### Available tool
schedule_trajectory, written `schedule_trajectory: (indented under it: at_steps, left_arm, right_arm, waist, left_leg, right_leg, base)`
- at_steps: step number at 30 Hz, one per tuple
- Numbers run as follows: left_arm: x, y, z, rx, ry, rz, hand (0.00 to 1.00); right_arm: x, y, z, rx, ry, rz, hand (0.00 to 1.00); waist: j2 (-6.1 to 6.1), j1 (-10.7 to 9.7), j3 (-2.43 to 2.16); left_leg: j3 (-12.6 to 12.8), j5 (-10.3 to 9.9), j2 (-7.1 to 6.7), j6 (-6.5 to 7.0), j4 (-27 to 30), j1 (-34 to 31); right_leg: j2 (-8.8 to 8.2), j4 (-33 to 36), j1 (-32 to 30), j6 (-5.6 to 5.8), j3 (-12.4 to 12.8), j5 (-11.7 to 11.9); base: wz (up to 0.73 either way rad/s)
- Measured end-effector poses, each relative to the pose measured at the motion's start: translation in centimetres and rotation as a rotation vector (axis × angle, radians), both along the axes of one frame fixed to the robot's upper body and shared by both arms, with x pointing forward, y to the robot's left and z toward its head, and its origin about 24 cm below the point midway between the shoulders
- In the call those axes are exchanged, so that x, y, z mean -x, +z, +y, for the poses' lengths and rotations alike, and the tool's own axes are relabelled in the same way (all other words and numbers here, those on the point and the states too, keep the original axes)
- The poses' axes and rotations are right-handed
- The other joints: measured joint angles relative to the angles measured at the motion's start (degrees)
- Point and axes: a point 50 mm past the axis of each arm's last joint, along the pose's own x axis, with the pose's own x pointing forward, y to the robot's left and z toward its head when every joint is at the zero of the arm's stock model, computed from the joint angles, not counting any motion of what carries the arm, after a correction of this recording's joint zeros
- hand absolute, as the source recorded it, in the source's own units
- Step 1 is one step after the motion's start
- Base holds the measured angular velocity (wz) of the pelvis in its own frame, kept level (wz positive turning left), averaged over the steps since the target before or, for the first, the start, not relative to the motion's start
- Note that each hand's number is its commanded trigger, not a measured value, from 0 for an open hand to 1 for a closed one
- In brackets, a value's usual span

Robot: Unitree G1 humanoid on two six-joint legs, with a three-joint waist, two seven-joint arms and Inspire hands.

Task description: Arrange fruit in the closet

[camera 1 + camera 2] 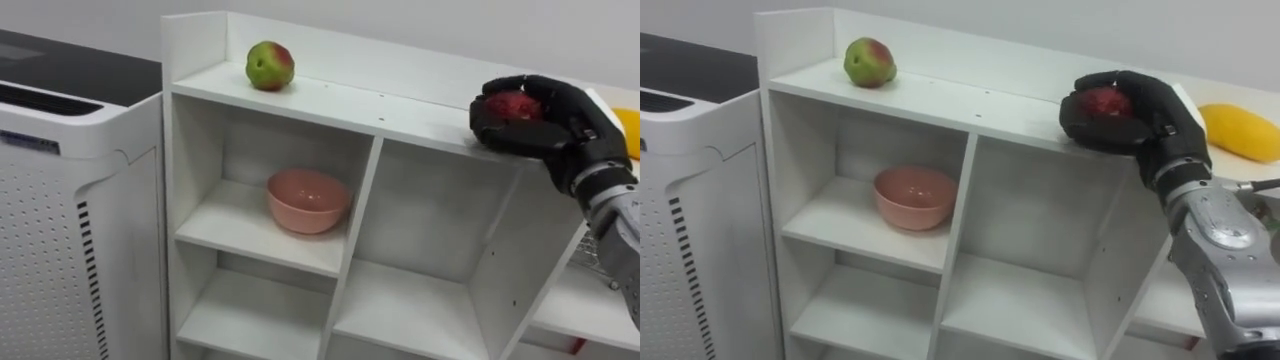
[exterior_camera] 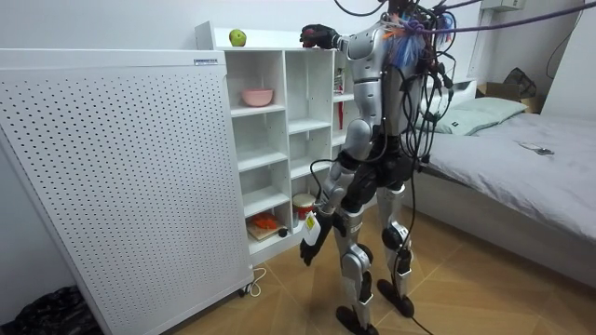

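A white closet of open shelves (image 1: 330, 100) stands before me. On its top board, near the back left corner, rests a green and red apple (image 1: 270, 65). My right hand (image 1: 545, 130) is at the top board's front edge further right, fingers curled round a dark red fruit (image 1: 514, 105); the same fruit (image 1: 1102, 102) sits at board height in the right eye view, and whether it touches the board is unclear. A yellow fruit (image 1: 1240, 132) lies on the top just right of that hand. My left hand (image 2: 310, 247) hangs low at my side in the room view.
A pink bowl (image 1: 308, 200) sits in the upper left compartment. A white perforated appliance (image 1: 60, 200) stands tight against the closet's left side. Lower shelves hold an orange thing (image 2: 265, 223) and a jar (image 2: 303, 205). A bed (image 2: 503, 140) lies behind me.
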Motion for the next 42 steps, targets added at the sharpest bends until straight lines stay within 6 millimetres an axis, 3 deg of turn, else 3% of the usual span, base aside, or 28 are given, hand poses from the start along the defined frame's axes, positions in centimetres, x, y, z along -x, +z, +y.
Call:
schedule_trajectory:
  at_steps: [13, 22, 29, 34, 39, 42]
  left_arm:
    - [-0.3, 0.4, 0.9, -0.031, -0.012, -0.016, 0.0]
    - [-0.6, 0.3, 0.7, -0.028, -0.019, -0.026, 0.0]
    - [-0.5, 0.3, 0.7, -0.041, -0.014, -0.036, 0.0]
    - [-0.2, 0.0, 0.2, -0.054, -0.042, -0.016, 0.0]
    - [0.4, -0.4, -0.3, -0.056, -0.045, 0.008, 0.0]
    - [0.5, -0.7, -0.9, -0.054, -0.078, 0.026, 0.0]
  right_arm:
    - [0.0, 0.0, 0.0, -0.039, 0.014, -0.005, 1.0]
    - [3.4, 0.4, 3.2, -0.025, 0.19, -0.121, 1.0]
    - [5.8, -1.4, 6.6, 0.024, 0.368, -0.098, 1.0]
    - [6.2, -1.5, 7.9, 0.042, 0.459, -0.087, 1.0]
    - [6.4, -3.9, 8.6, -0.031, 0.485, -0.024, 1.0]
    - [6.5, -7.5, 9.0, -0.116, 0.474, 0.092, 1.0]
  waist:
    - [0.19, -0.1, 0.15]
    - [1.6, -0.2, 0.45]
    - [3.47, 0.0, -0.11]
    - [3.74, 0.2, -0.3]
    - [3.81, 0.2, -0.26]
    - [4.39, 0.4, 0.09]
  left_leg:
    - [0.0, 0.0, 0.0, 0.0, 0.0, -0.1]
    - [1.1, 0.0, 0.09, -0.02, -0.1, -0.7]
    - [2.6, 0.0, 0.22, 0.01, -0.5, -0.5]
    - [3.0, 0.1, 0.3, 0.04, -0.5, -0.5]
    - [2.9, 0.1, 0.33, 0.06, 0.3, -2.3]
    - [2.7, 0.1, 0.39, 0.19, 1.5, -4.7]
  right_leg:
    - [0.03, 0.0, 0.0, -0.05, 0.3, 0.0]
    - [0.13, 0.0, -1.0, -0.11, 1.9, 0.1]
    - [0.1, 0.0, -1.7, -0.12, 3.6, 0.1]
    - [0.1, 0.1, -1.9, -0.25, 3.6, 0.2]
    - [0.06, 0.3, -3.3, -0.43, 3.6, 0.3]
    - [-0.1, 1.6, -5.6, -0.44, 3.2, 0.3]
  base:
    - [0.0]
    - [-0.05]
    - [-0.12]
    - [-0.04]
    - [0.01]
    - [0.03]
